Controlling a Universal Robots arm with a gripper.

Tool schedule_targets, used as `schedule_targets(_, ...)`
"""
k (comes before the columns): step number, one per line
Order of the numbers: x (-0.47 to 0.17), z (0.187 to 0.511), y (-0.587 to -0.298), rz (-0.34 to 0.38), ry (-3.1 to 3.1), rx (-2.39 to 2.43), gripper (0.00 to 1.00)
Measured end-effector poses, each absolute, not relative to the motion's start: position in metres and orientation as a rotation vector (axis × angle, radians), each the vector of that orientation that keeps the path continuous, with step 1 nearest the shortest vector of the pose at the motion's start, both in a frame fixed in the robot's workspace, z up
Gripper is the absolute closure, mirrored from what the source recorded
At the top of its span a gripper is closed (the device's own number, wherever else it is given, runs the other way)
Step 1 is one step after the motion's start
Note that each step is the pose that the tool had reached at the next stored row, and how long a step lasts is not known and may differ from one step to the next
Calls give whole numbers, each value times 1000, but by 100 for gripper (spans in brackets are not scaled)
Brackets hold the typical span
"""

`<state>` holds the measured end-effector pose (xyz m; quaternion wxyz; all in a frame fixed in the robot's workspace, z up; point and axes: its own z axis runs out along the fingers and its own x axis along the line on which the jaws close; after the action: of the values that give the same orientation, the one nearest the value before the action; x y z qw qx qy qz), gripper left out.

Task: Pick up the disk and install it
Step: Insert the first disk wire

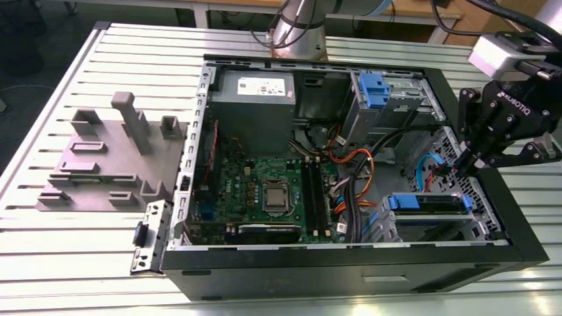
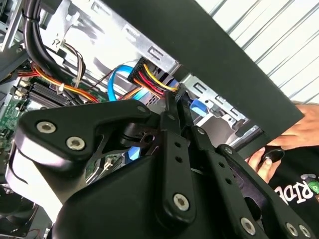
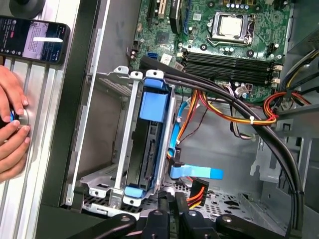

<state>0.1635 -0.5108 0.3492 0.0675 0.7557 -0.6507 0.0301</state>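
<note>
The gripper (image 2: pixel 177 94), fingers drawn together and holding a cable connector, hangs inside the case at the exterior view's right. It is just beside the blue data cable (image 3: pixel 197 173) and the red-and-yellow power leads (image 2: pixel 152 79), so a careless sweep could snag them and tug a connector loose. Just past them the disk (image 3: pixel 148 144) stands on edge in its drive cage (image 3: pixel 94 175), framed by its blue bracket. Beyond the case wall a person's hand (image 3: pixel 11 132) rests on the tabletop (image 1: pixel 70 224), close enough to be knocked.

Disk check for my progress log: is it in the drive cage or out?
In. The disk with its blue frame sits inside the metal cage; whether fully seated, cannot tell.
</note>
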Motion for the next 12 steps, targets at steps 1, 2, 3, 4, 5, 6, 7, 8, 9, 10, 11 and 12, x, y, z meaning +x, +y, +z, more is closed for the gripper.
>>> schedule_targets(1, 163, 349, -511, 91, -1961, 2278, 83)
schedule_targets(2, 162, 349, -511, 91, -1961, 2278, 83)
schedule_targets(3, 162, 349, -511, 91, -1961, 2278, 83)
schedule_targets(4, 161, 349, -512, 91, -1961, 2278, 83)
schedule_targets(5, 160, 349, -513, 92, -1961, 2278, 83)
schedule_targets(6, 159, 349, -513, 92, -1961, 2278, 83)
schedule_targets(7, 158, 349, -514, 93, -1961, 2278, 83)
schedule_targets(8, 157, 349, -514, 93, -1961, 2278, 83)
schedule_targets(9, 157, 349, -515, 93, -1961, 2278, 83)
schedule_targets(10, 156, 349, -516, 94, -1961, 2278, 83)
schedule_targets(11, 155, 349, -517, 95, -1961, 2278, 83)
schedule_targets(12, 155, 349, -519, 97, -1962, 2279, 83)
